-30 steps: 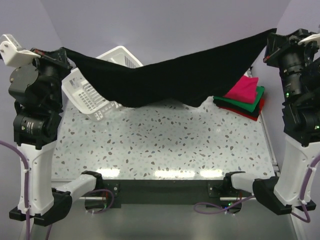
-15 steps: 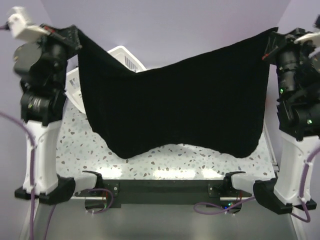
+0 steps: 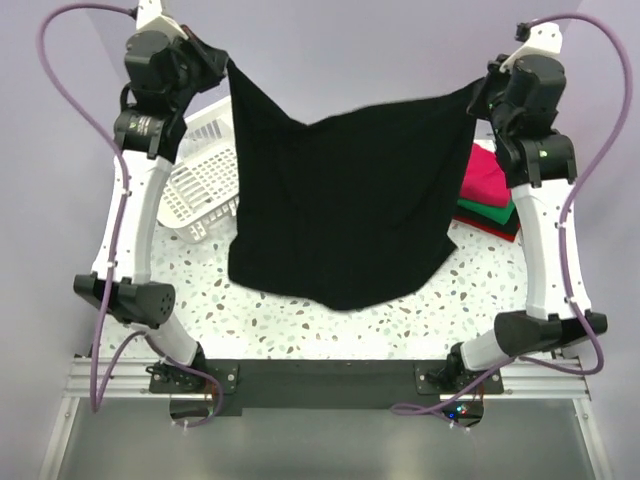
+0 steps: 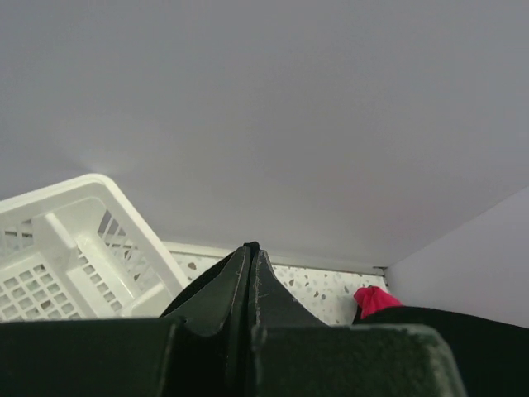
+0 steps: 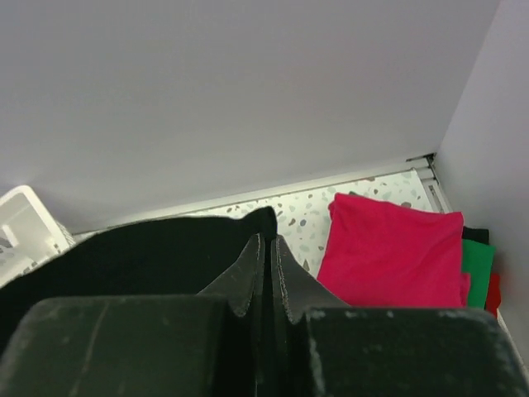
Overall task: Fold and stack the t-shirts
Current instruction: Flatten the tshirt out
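Observation:
A large plain black t-shirt (image 3: 340, 210) hangs spread like a curtain between both raised arms, its lower hem just above the table. My left gripper (image 3: 226, 68) is shut on its upper left corner, and a tip of black cloth (image 4: 250, 247) pokes out between the closed fingers. My right gripper (image 3: 476, 93) is shut on the upper right corner, where black cloth (image 5: 266, 222) sticks up past the fingertips. A stack of folded t-shirts (image 3: 490, 195), magenta-pink (image 5: 388, 248) on top of green (image 5: 477, 269), black and red, lies at the back right of the table.
A white slatted plastic basket (image 3: 195, 185) stands upright at the back left, partly behind the hanging shirt. The speckled table (image 3: 480, 300) shows in front of and beside the shirt. Purple walls close the back and sides.
Both arms have lowered and moved inward and away from the camera. The black shirt, first sagging low between them, now hangs full length as a sheet.

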Controlling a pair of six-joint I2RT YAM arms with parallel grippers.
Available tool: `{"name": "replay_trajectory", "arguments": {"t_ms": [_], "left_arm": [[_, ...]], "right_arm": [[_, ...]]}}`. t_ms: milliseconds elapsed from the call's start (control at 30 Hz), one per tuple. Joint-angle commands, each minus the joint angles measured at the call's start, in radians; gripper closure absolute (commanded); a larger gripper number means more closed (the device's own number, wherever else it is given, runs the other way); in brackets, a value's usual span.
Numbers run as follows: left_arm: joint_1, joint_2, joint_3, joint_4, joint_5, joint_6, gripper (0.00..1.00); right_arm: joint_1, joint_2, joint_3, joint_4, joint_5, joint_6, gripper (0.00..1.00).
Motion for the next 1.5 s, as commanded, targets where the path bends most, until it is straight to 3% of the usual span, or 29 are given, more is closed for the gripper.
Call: {"name": "replay_trajectory", "arguments": {"t_ms": [0,400,667,833,1133,1333,1400,1433,1467], "left_arm": [[0.0,-0.184,0.047,0.157,0.015,0.015,1.0],[0.0,-0.45,0.022,0.275,-0.06,0.109,1.0],[0.0,-0.504,0.114,0.333,-0.078,0.17,1.0],[0.0,-0.479,0.086,0.423,-0.029,0.146,1.0],[-0.002,-0.18,-0.078,0.461,0.169,0.003,1.0],[-0.043,0.272,-0.009,0.441,0.212,0.061,1.0],[-0.055,0.378,0.106,0.384,0.209,0.066,0.88],[-0.058,0.457,0.141,0.369,0.218,0.064,0.73],[-0.061,0.483,0.178,0.36,0.223,0.064,0.65]], "right_arm": [[-0.001,-0.158,0.043,0.128,0.026,0.003,1.0],[-0.003,-0.378,0.066,0.24,0.082,-0.072,1.0],[-0.003,-0.418,0.193,0.23,0.125,-0.127,1.0],[-0.003,-0.418,0.146,0.245,0.164,-0.12,1.0],[-0.004,-0.355,-0.289,0.392,0.24,-0.141,1.0],[-0.069,-0.11,-0.483,0.469,0.24,-0.074,1.0],[-0.088,-0.021,-0.48,0.469,0.24,-0.055,1.0],[-0.095,0.063,-0.468,0.449,0.234,-0.051,1.0],[-0.101,0.099,-0.453,0.435,0.225,-0.049,0.93]]}}
